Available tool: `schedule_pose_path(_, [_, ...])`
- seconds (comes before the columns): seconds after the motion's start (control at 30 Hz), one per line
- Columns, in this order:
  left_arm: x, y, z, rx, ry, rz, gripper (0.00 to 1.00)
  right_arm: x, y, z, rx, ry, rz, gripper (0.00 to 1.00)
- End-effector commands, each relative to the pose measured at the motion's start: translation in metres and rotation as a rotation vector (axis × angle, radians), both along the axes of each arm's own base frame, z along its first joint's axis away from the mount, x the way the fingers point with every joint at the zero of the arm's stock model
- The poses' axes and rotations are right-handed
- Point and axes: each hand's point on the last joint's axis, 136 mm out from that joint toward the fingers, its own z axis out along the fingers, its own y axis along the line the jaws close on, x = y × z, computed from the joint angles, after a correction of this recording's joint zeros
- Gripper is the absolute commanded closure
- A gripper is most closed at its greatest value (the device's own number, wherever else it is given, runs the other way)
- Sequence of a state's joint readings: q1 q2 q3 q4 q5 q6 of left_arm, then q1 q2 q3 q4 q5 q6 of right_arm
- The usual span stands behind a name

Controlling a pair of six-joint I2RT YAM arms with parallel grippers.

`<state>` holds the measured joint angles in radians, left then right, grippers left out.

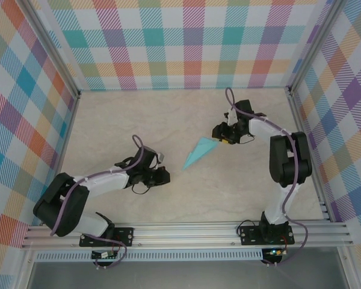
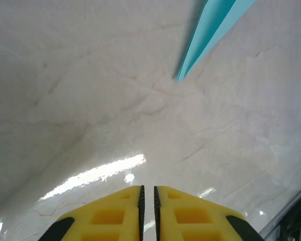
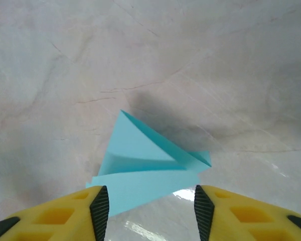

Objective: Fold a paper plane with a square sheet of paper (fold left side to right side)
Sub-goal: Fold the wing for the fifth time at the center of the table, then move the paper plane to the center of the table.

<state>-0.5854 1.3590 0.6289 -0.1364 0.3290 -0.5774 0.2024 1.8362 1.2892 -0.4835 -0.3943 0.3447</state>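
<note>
The square sheet of paper lies folded into a slim turquoise paper plane (image 1: 200,153) on the pale table, its nose pointing to the near left. My right gripper (image 1: 220,133) stands at the plane's wide tail. In the right wrist view that gripper (image 3: 148,195) is open, and the tail of the plane (image 3: 145,163) lies loose on the table between and ahead of its fingers. My left gripper (image 1: 163,175) rests just left of the nose. In the left wrist view its pads (image 2: 141,201) stand a narrow slit apart with nothing between them, and the nose of the plane (image 2: 205,37) lies ahead.
Plaid walls (image 1: 186,42) close the table on three sides, with metal posts at the back corners. An aluminium rail (image 1: 186,232) carrying both arm bases runs along the near edge. Bare marbled table (image 1: 132,120) spreads at the back left.
</note>
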Motion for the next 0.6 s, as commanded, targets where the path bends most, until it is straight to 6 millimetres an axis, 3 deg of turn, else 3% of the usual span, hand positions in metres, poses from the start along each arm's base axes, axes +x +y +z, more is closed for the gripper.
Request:
schedule_pose_path(0.0, [0.021,0.023,0.021,0.111,-0.11,0.075,0.8,-0.023,-0.011,0.005,-0.113,0.04,-0.067,0.41])
schedule_pose_path(0.17, [0.04,0.041,0.044,0.182,-0.228,0.164,0.72,-0.047,0.009,0.006,-0.277,0.056,-0.13,0.17])
schedule_pose_path(0.3, [0.045,0.042,0.05,0.185,-0.264,0.163,0.69,-0.048,0.036,0.001,-0.43,0.04,-0.139,0.01])
schedule_pose_path(0.57, [0.037,0.051,0.046,0.205,-0.289,0.161,0.67,-0.043,0.058,-0.024,-0.666,0.118,-0.214,0.0])
